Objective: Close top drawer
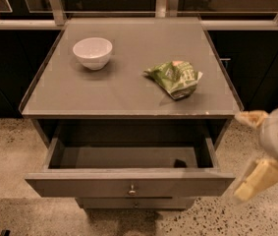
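Note:
The top drawer (128, 185) of the grey-brown cabinet stands pulled far out toward me, its inside empty and dark. Its flat front panel carries one small round metal knob (132, 190) at the middle. My gripper (253, 151) is at the right edge of the view, just right of the drawer's front right corner and apart from it. Its two cream fingers, one (250, 118) above and one (257, 180) below, stand spread apart with nothing between them.
On the cabinet top (128, 87) sit a white bowl (93, 52) at the back left and a crumpled green snack bag (174, 77) at the right. A lower drawer front (133, 203) shows under the open one. Speckled floor (6, 151) surrounds the cabinet; dark cabinets stand behind.

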